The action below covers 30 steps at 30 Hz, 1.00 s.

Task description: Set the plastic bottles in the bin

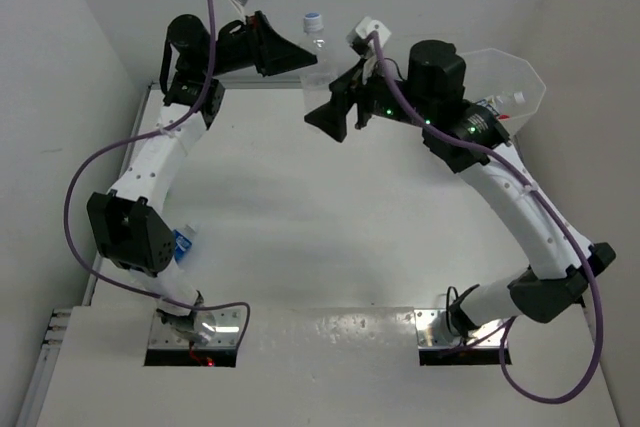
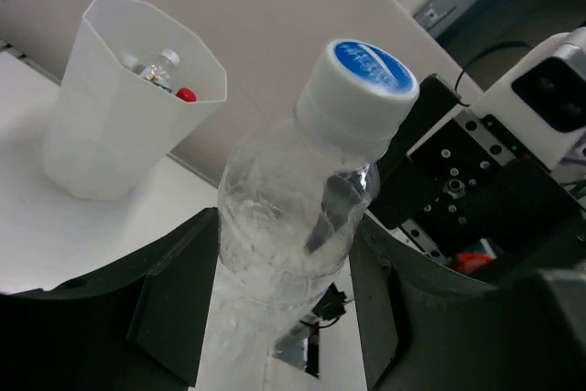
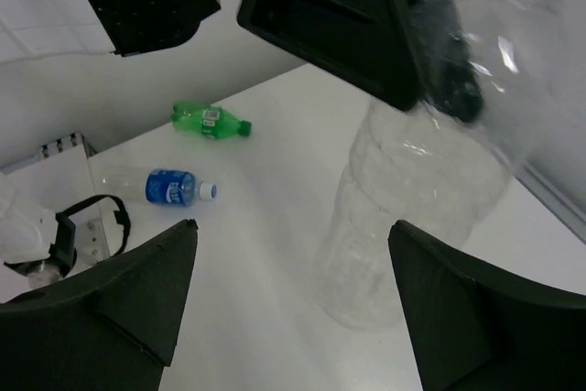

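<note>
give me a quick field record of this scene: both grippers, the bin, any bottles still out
left gripper: shut on the clear bottle, which has a blue-topped white cap
right gripper: open, empty, facing that bottle
bin: upright on the table; a small bottle and a red cap show inside
still out: green bottle and blue-label bottle, both lying on the table, apart from each other
</note>
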### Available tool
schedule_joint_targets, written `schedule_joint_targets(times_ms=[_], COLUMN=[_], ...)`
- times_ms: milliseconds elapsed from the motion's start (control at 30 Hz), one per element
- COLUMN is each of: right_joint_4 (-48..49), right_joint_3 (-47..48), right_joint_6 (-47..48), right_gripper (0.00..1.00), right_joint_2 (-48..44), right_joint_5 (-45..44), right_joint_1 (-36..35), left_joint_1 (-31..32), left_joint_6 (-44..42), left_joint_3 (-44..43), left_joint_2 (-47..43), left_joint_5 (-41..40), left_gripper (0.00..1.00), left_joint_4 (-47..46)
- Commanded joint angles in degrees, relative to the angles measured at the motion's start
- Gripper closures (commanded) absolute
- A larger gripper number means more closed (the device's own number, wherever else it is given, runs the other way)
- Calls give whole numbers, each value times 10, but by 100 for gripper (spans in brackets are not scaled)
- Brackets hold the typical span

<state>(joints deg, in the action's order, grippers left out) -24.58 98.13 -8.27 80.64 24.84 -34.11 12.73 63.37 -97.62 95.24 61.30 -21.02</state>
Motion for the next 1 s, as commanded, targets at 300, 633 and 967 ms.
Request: schedule_joint_targets(times_ms=[300,633,967], right_joint_4=[75,113,127], right_joint_3=[16,1,43], right_joint_6=[63,-79,-89], right_gripper=[19,13,13], right_joint_2=[59,53,102], right_joint_5=[-148,-187,-165], right_joint_1=[-56,11,1], left_joint_1=[51,51,76], left_joint_6=[48,80,91], left_joint_3=[-11,-5,6], left_joint_2=[-46,-58,-74], left_joint_5=[16,16,11], left_gripper=[100,100,100], left_joint_4=[-71,-91,-97])
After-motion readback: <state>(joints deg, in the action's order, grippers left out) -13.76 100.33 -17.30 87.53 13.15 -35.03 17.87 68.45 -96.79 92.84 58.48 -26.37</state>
